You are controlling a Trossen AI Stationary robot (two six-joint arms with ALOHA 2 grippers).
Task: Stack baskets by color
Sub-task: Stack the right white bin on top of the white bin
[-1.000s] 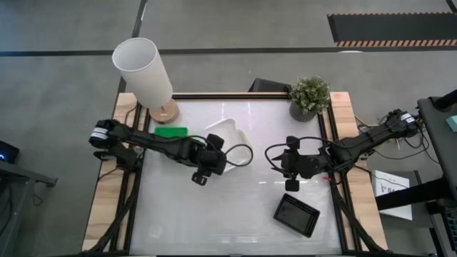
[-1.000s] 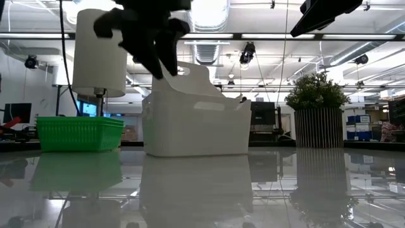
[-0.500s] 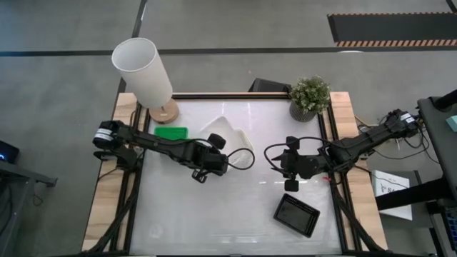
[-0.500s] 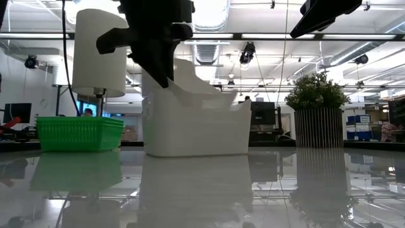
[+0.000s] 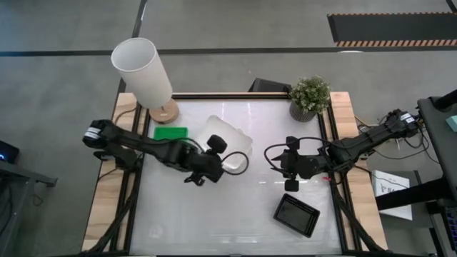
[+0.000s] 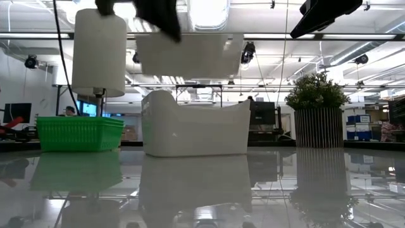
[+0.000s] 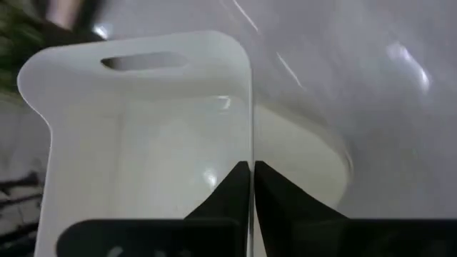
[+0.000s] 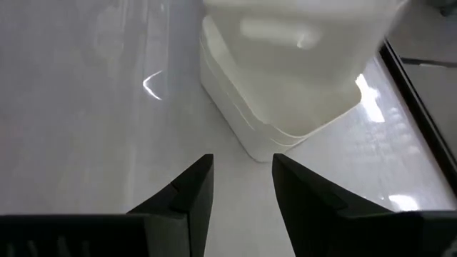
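Note:
My left gripper is shut on a white basket and holds it in the air over the table's middle. Straight below it a second white basket rests on its base on the table; the right wrist view shows a stacked rim there. A green basket sits at the far left, and a black basket lies at the near right. My right gripper waits open to the right of the white baskets, with nothing between its fingers. My left gripper pinches the upper rim of one side wall of the white basket, one finger inside the basket and the other outside. The fingers come slanting down from the table's left. The basket hangs about level, clear of the basket below.
A tall white lampshade on a wooden foot stands at the far left corner beside the green basket. A potted plant stands at the far right corner. Bare white tabletop lies toward the near edge.
My left gripper has shut on the wall of the top white basket, which leaned tilted in the lower one, and has risen with it. That basket now hangs level and clear above the lower white basket, which has stayed in place.

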